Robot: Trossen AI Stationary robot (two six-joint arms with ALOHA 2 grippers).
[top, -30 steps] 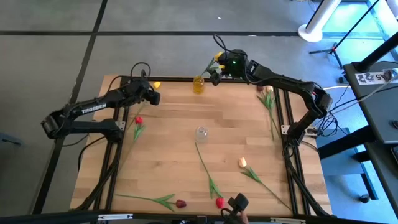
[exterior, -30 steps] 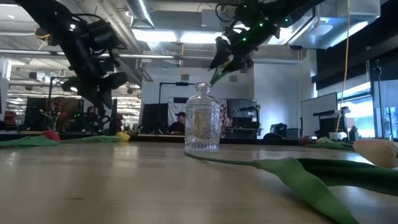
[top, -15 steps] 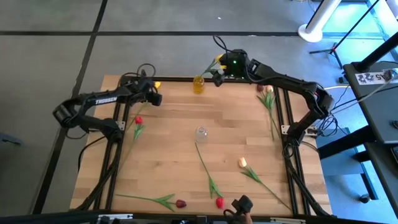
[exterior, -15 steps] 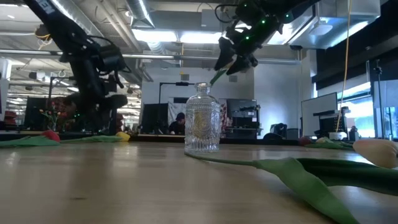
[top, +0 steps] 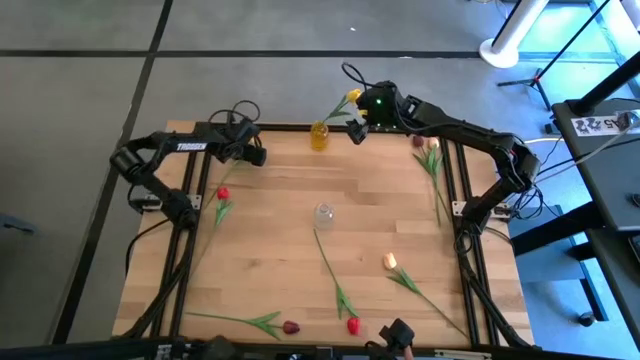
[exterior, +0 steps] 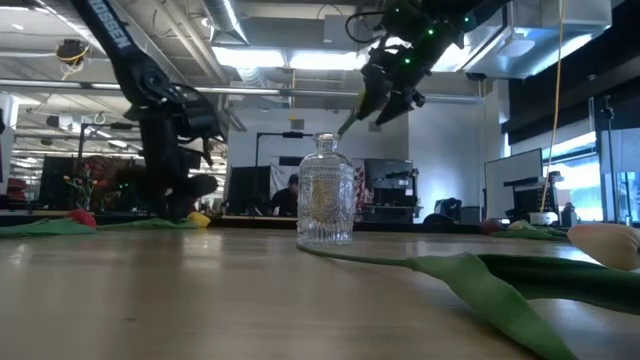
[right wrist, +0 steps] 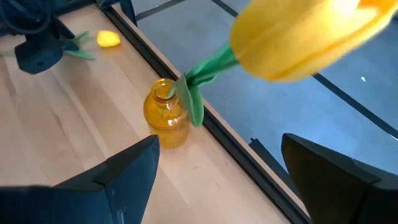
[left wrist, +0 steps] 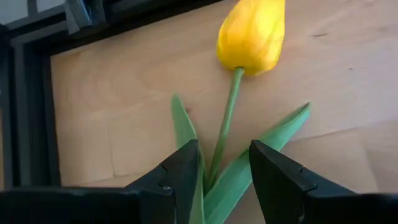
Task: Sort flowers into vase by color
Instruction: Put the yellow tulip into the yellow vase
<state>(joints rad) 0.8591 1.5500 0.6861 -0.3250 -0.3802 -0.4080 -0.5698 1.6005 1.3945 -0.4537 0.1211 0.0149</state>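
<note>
A yellow tulip lies flat near the table's far left corner. My left gripper hangs low over it, open, with one finger on each side of its stem. An amber vase stands at the far edge. A second yellow tulip has its stem stuck into the vase's neck and leans out toward the right. My right gripper is wide open, just right of that vase and raised above it.
A clear glass vase stands mid-table. More tulips lie about: a red one at the left, two along the right edge, a cream one, and red and maroon heads near the front edge.
My left gripper has come down toward the yellow tulip lying on the table, while its arm's elbow has swung to the right and toward the far edge. My right gripper has drawn a little to the right, away from the amber vase; the tulip stays leaning in the vase.
</note>
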